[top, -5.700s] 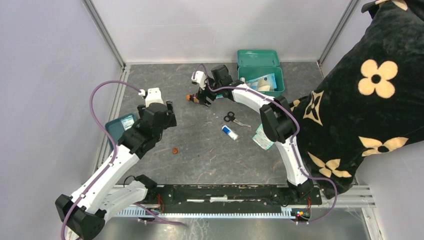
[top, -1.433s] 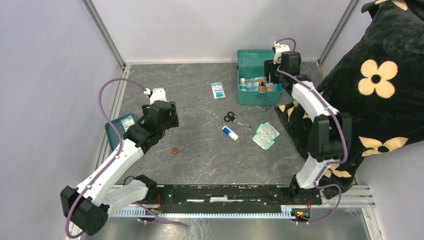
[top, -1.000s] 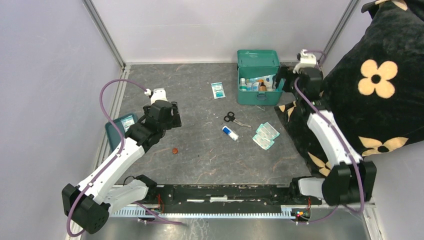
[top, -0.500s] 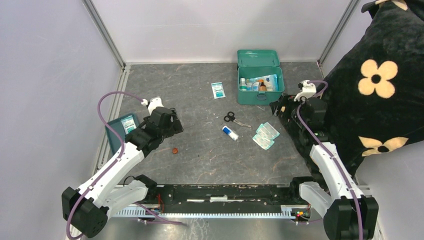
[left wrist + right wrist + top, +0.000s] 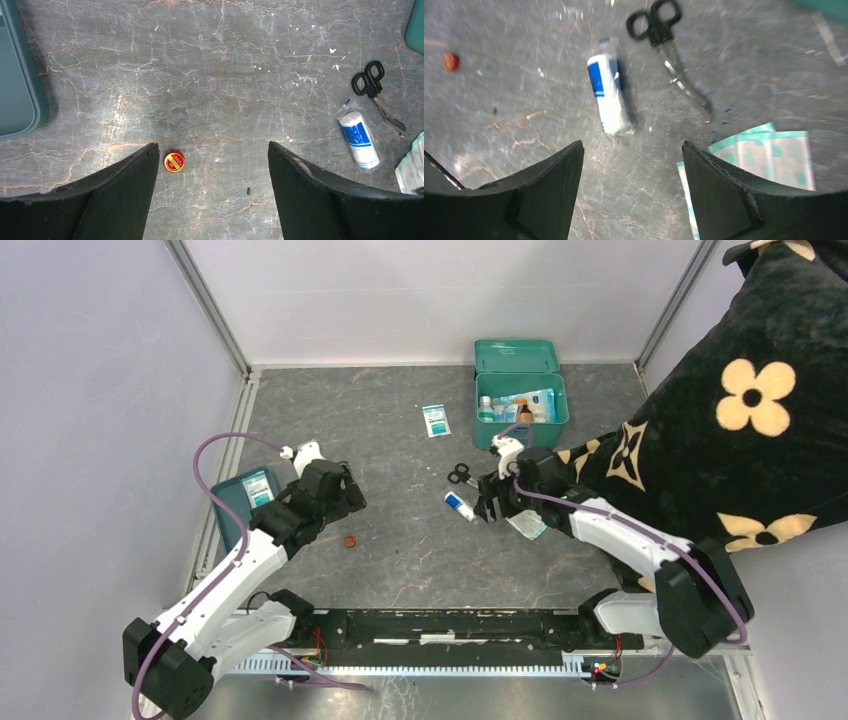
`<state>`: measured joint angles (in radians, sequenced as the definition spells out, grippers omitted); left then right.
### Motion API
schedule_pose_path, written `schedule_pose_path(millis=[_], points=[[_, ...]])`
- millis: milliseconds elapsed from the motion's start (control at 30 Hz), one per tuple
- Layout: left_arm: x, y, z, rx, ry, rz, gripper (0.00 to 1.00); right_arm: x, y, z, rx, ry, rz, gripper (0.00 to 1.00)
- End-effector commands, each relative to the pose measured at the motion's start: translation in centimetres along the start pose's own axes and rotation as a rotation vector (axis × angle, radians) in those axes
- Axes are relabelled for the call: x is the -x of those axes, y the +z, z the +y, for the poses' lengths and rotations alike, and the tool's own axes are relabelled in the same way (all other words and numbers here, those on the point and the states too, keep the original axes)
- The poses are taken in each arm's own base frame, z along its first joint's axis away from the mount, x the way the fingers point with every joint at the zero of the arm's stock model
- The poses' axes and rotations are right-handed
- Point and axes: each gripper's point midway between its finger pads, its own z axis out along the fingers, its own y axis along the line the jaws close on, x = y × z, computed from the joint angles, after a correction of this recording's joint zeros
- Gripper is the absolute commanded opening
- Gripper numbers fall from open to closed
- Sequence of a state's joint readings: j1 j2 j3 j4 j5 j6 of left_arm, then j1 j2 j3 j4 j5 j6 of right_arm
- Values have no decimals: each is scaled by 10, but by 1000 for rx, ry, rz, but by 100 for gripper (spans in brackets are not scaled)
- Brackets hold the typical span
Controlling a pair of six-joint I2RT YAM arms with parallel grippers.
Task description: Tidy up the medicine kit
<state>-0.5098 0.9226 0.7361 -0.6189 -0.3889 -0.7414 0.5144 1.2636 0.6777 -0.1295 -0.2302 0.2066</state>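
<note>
I find the medicine kit (image 5: 522, 437) at the far side of the grey, marble-veined table (image 5: 400, 570). It is a teal box with rounded corners, and its lid (image 5: 515, 355) is thrown back, so I can see small bottles (image 5: 486, 408) standing inside. Just in front of the kit lie black-handled scissors (image 5: 460, 474) with thin metal blades. A little nearer to me than those is a stubby white bandage roll (image 5: 459, 505) with a blue label, wrapped in clear film. My right gripper (image 5: 631, 145) hangs over the table in front of the kit, beside the roll, its two dark curved fingers spread wide with nothing between them; its wrist view is somewhat blurred. Next to one of those fingers shows a stack of flat dressing packets (image 5: 769, 155), white with mint-green print. Left of the kit and apart from it lies a small flat square sachet (image 5: 436, 421). Well to the kit's left and nearer me, my left gripper (image 5: 213, 150) hovers with its fingers equally wide and empty. A tiny round red tin (image 5: 174, 161) with a yellow-marked top rests on the table just beside one of those fingers in the wrist view. Farthest left from the kit is a shallow teal tray (image 5: 240, 505) with rounded edges. To the kit's right, black plush fabric (image 5: 750, 390) with cream flowers bulges over the table's edge.
</note>
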Motion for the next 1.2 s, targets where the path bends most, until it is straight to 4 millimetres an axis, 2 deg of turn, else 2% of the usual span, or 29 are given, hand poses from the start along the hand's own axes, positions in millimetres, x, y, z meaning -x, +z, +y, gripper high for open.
schedule_pose_path(millis=[0,300,500,733,933,1100,1167], points=[[11,-7,-6,-44,-56,-45,85,8,18,14,4,-88,24,77],[4,-9,-3,-60,-47,-35,85,12,63,7,-18,-187,93,73],[7,-14,0,-70,-53,-59,84,7,82,4,-23,-208,144,67],[1,-10,2,-57,-50,-44,84,1,86,8,-28,-224,159,54],[0,-8,3,-48,-39,-43,84,-5,87,16,12,-220,164,34],[4,-9,-1,-62,-32,-47,84,14,78,28,47,-202,101,28],[6,-9,-4,-71,-26,-48,84,30,73,34,68,-204,67,27]])
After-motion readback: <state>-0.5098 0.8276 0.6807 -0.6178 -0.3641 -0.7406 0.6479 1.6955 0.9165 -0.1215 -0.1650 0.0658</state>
